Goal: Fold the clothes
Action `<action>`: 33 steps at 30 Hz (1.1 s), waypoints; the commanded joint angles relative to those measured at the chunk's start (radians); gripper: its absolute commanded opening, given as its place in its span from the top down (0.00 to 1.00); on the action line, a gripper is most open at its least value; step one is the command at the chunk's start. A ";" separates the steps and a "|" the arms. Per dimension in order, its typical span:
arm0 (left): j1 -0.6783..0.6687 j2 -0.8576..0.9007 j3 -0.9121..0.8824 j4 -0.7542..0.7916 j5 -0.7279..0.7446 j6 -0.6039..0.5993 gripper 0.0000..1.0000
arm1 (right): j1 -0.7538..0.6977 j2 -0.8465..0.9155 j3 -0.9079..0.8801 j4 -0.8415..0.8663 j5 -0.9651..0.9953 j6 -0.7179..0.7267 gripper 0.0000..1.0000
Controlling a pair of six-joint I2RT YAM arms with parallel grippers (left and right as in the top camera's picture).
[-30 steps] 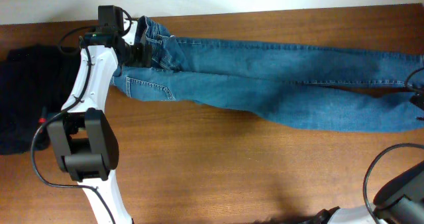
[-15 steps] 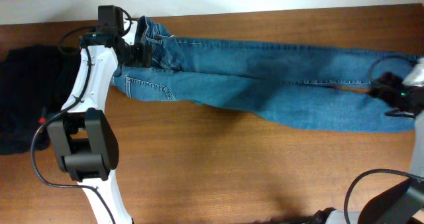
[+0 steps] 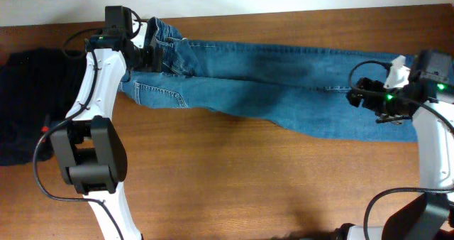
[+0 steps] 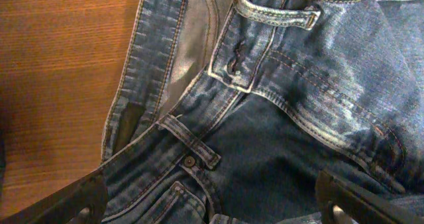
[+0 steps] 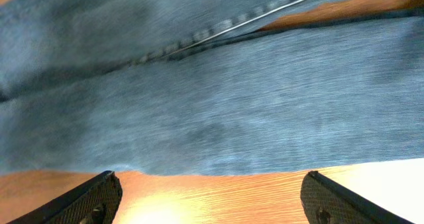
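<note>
The clothes, one pair of blue jeans (image 3: 284, 91), lie flat across the back of the table, waist to the left and legs running right. My left gripper (image 3: 154, 57) hovers over the waistband, open. In the left wrist view its fingers (image 4: 79, 199) stand wide apart above the denim (image 4: 278, 118), with belt loops and a rivet between them. My right gripper (image 3: 357, 96) is over the lower legs near the right end. The right wrist view shows the right gripper (image 5: 212, 204) open above the jeans leg (image 5: 212, 105).
A black garment (image 3: 28, 105) lies bunched at the table's left edge. The wooden table (image 3: 234, 176) shows bare in front of the jeans. A white wall strip runs along the back edge. The left arm's base (image 3: 89, 158) stands at the front left.
My right arm has swung in from the right edge, leftward over the jeans legs, and its jaws have spread wider. The left arm and the jeans have not moved.
</note>
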 commanded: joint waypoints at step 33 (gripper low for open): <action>-0.009 -0.060 0.011 -0.653 0.000 -0.325 0.01 | 0.041 -0.006 0.008 -0.039 -0.013 -0.006 0.01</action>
